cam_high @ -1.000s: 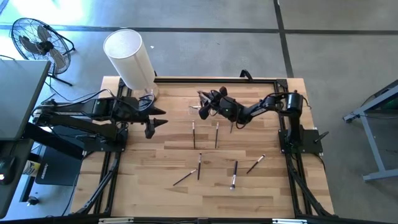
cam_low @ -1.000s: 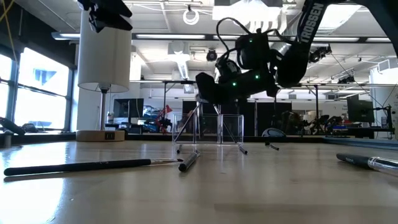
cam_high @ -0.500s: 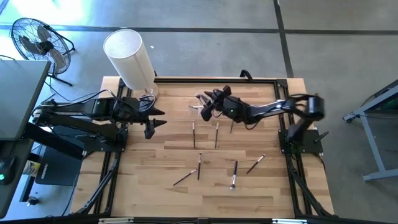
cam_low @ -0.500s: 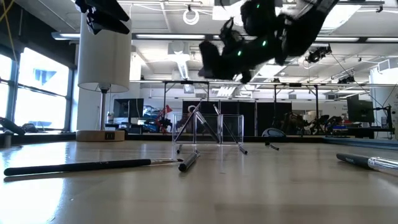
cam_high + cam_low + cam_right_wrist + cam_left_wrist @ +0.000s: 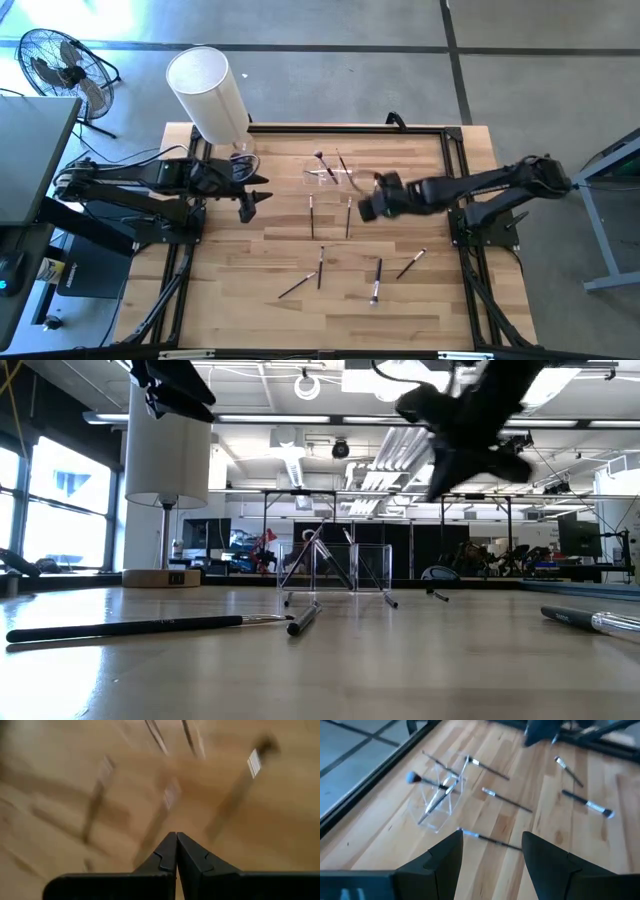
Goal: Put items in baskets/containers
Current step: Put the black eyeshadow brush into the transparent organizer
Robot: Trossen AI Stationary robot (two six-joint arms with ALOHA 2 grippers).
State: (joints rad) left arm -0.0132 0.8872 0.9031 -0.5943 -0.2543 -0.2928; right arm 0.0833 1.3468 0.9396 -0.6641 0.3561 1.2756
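Observation:
The clear holder (image 5: 325, 174) stands at the table's far middle with a few dark-handled brushes leaning in it, their ends sticking out over its rim; it also shows in the left wrist view (image 5: 438, 803) and low view (image 5: 336, 568). Several more brushes lie flat on the wood, two (image 5: 311, 215) (image 5: 348, 215) just in front of the holder. My right gripper (image 5: 366, 208) hovers shut and empty near-right of the holder, above the table (image 5: 176, 845). My left gripper (image 5: 490, 855) is open and empty at the left, raised.
A tall white cylinder (image 5: 207, 93) stands at the far left corner, behind my left arm. Loose brushes lie toward the near edge (image 5: 320, 268) (image 5: 377, 281) (image 5: 411, 263) (image 5: 296, 286), one long one close to the low camera (image 5: 150, 626). A black frame borders the table.
My right gripper has drawn back from over the holder toward the table's right and near edges, risen and rolled about its own line; its fingers, spread before, are now together. The holder and the brushes on the table have stayed put.

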